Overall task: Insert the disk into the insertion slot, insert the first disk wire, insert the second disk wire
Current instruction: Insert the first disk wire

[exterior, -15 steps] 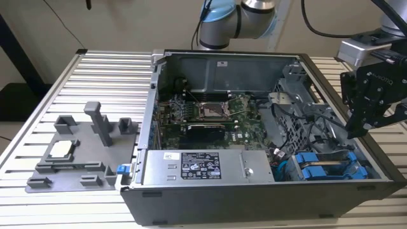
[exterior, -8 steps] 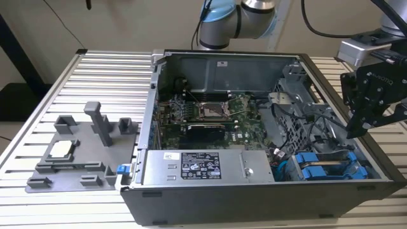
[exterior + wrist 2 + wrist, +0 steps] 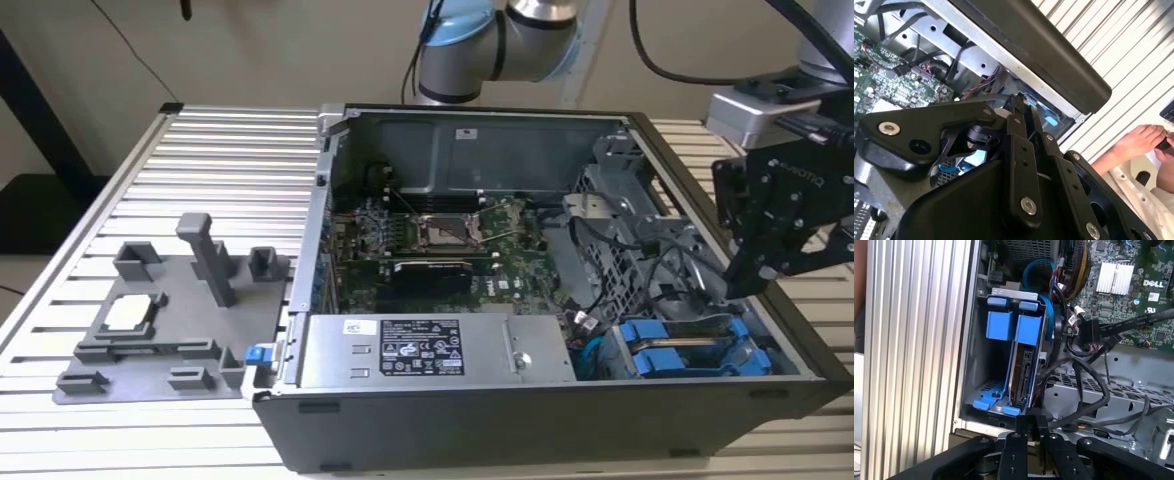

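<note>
Ribbed metal counter [image 3: 200,150], two loads.
An open black computer case [image 3: 534,425] sits beside a grey moulded fixture tray [image 3: 147,340].

Black cables [image 3: 1089,332] tangled close beside the seated disk [image 3: 1024,372], open insertion slot [image 3: 975,367] room opposite.

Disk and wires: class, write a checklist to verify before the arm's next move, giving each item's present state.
1. The disk seated in the insertion slot: ok.
2. The gripper shut on the black connector: ok.
3. The black connector lined up with the disk's end: cannot tell.
4. Any wire already plugged into the disk: cannot tell.
5. The person's hand outside the case: ok.
</note>
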`<state>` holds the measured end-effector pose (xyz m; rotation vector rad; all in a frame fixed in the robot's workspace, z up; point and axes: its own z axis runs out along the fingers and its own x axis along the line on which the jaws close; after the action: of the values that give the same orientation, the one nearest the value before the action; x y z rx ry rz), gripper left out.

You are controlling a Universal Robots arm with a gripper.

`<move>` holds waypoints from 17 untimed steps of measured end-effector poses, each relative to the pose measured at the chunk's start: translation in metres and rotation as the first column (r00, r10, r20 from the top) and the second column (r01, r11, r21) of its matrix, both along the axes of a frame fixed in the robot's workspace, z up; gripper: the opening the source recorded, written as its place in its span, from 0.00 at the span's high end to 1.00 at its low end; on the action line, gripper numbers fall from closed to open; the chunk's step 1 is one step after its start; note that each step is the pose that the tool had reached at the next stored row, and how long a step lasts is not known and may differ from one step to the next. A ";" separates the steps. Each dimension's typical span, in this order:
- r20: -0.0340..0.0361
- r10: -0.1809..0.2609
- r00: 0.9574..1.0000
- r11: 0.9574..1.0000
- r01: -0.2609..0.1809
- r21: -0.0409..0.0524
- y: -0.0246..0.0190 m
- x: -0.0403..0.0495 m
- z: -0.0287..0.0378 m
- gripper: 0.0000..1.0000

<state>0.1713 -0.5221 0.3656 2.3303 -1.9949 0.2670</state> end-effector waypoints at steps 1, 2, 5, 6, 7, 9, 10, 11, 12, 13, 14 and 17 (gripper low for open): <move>0.000 0.000 1.000 1.000 0.000 0.000 -0.0014 -0.0019 0.0000 0.81; 0.000 0.000 1.000 1.000 0.000 0.000 -0.0026 -0.0036 -0.0001 0.81; 0.000 0.000 1.000 1.000 0.000 0.000 -0.0066 -0.0083 -0.0001 0.81; 0.000 0.000 1.000 1.000 0.000 0.001 -0.0082 -0.0097 -0.0001 0.81; 0.000 0.000 1.000 1.000 0.000 0.001 -0.0100 -0.0109 -0.0002 0.81; 0.000 -0.001 1.000 1.000 0.001 0.001 -0.0144 -0.0128 -0.0002 0.81; 0.000 -0.001 1.000 1.000 0.001 0.001 -0.0168 -0.0134 -0.0003 0.81; 0.000 -0.001 1.000 1.000 0.001 0.001 -0.0194 -0.0140 -0.0003 0.81; 0.000 -0.001 1.000 1.000 0.001 0.001 -0.0223 -0.0144 -0.0003 0.81; 0.000 -0.001 1.000 1.000 0.001 0.001 -0.0248 -0.0147 -0.0004 0.81; 0.000 -0.002 1.000 1.000 0.002 0.001 -0.0271 -0.0148 -0.0005 0.81; 0.000 -0.006 1.000 1.000 0.006 0.001 -0.0312 -0.0150 -0.0006 0.81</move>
<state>0.1564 -0.5533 0.3650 2.3248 -2.0019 0.2656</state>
